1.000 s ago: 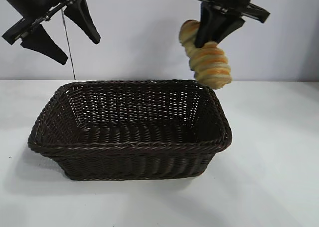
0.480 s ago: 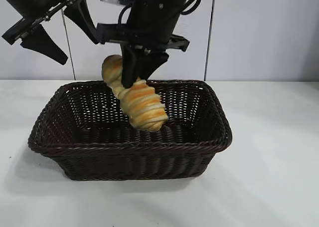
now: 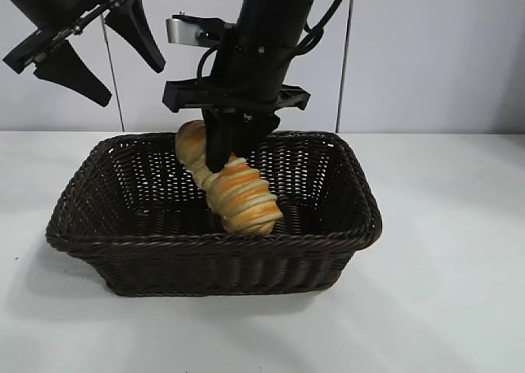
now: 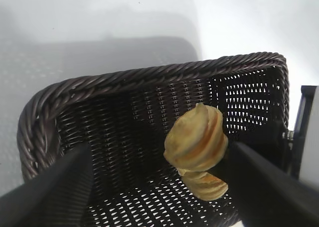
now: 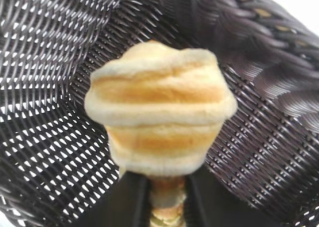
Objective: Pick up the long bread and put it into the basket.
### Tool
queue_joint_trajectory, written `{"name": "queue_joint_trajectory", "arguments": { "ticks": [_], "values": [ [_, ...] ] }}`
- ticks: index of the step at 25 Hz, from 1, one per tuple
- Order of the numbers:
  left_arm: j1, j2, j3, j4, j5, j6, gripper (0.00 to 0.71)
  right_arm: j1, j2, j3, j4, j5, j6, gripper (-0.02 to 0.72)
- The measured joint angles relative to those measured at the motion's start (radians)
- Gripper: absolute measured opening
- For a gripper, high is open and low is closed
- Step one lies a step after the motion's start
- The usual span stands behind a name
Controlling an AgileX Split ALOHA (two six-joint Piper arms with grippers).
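1. White table (image 3: 443, 307) and a pale grey wall make up the setting, with the basket (image 3: 217, 242) standing on the table near the middle of the exterior view.
2. Closed fingers (image 3: 215, 147) of the right gripper (image 3: 228, 156) pinch the long bread (image 3: 234, 188) near its upper end, in the exterior view.
3. Held this way, the long bread hangs tilted, its upper end toward the left and far side and its lower, thicker end toward the right and near side.
4. That lower end is down inside the basket, below the braided rim; whether it touches the woven floor cannot be told.
5. From the right wrist view the long bread (image 5: 159, 112) fills the middle, end-on, with the basket's (image 5: 259, 92) weave behind it on all sides.
6. Above the fingers, the right arm comes down steeply from the top of the exterior view over the far side of the basket.
7. At the upper left of the exterior view the left gripper (image 3: 94, 49) hangs in the air, well apart from the long bread, its fingers (image 3: 135, 29) spread wide and holding nothing.
8. Through the left wrist view the long bread (image 4: 195, 143) shows inside the basket (image 4: 124, 77), seen between the two spread dark fingers (image 4: 47, 192).
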Motion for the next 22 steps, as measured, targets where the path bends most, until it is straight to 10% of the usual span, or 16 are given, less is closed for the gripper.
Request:
{"name": "queue_joint_trajectory", "arguments": {
  "ticks": [22],
  "values": [
    [0.0,0.0,0.0,0.0,0.004,0.0,0.542,-0.31,-0.177,-0.063,0.14,0.088,-0.001,0.486]
  ]
}}
